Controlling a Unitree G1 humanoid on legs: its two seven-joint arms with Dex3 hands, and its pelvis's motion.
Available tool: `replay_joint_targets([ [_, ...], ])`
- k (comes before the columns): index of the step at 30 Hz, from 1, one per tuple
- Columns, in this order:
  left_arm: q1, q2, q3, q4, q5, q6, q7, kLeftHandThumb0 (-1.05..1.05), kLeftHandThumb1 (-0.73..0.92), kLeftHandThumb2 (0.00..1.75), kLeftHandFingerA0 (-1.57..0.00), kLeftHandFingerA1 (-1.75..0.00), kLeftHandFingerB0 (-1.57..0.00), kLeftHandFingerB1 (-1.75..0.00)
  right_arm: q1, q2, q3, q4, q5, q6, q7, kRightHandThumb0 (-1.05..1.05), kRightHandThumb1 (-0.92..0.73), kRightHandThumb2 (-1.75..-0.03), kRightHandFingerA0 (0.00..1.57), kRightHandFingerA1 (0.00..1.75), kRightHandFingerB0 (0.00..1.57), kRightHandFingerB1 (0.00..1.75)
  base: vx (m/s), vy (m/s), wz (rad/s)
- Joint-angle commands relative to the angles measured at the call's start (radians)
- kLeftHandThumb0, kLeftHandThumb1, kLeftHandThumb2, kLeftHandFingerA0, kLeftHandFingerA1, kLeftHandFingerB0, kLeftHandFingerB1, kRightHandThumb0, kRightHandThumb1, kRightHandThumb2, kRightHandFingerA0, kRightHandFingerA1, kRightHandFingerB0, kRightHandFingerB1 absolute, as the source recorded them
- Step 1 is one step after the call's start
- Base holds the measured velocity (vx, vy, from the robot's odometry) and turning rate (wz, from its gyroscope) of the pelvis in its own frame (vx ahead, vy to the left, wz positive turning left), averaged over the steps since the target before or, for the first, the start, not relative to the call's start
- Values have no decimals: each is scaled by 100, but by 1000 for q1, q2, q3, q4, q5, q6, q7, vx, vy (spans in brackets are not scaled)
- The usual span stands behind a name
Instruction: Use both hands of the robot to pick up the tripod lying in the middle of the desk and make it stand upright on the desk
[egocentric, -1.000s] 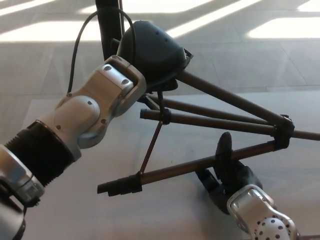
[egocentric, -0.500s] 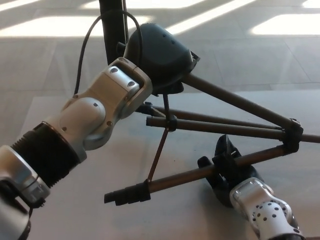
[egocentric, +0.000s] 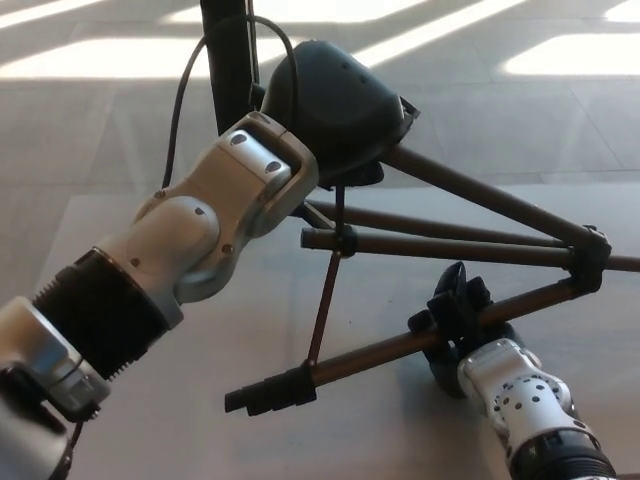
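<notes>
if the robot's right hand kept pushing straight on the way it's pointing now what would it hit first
Probably the thin dark metal tripod leg: the black right hand points up and away, already at that leg. Beyond lies another leg, though depth is unclear.

On my feed, the left hand (egocentric: 335, 105) is a smooth matte-black shell with small pinholes. Its wrist housing is silver-grey, fastened by dark round screws, above a black ribbed sleeve. A black cable loops off it. The right hand (egocentric: 458, 318) is black; its silver cuff is perforated.
</notes>
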Motion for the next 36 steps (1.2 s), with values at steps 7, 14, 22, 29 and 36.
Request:
replay_joint_targets([
  [7, -91, -30, 264, 86, -73, 35, 111, -18, 49, 71, -89, -175, -72, -153, 110, -91, 47, -90, -241, -80, -53, -105, -28, -170, 157, 169, 157, 142, 0, 0, 0],
  [14, -30, -32, 373, 90, -132, 10, 184, -25, 51, 82, -93, -175, -71, -175, 123, -178, 106, -180, -368, -130, -88, -104, -28, -175, 157, 175, 157, 130, 0, 0, 0],
  [22, 98, -35, 461, 36, -166, 75, 184, -24, 53, 72, -92, -175, -73, -170, 189, -360, 258, -591, -583, 30, -106, -49, -36, -151, 123, 175, 104, 163, 0, 0, 0],
  [29, 276, -64, 564, -66, -220, 97, 187, -18, 53, 65, -91, -175, -76, -166, 96, -598, 296, -779, -620, 253, -16, -22, -42, -126, 107, 164, 93, 139, 0, 0, 0],
  [36, 424, -116, 622, -149, -222, 147, 203, -17, 56, 60, -89, -175, -74, -164, -83, -853, 383, -811, -585, 438, 216, -21, -54, -105, 105, 167, 84, 126, 0, 0, 0],
])
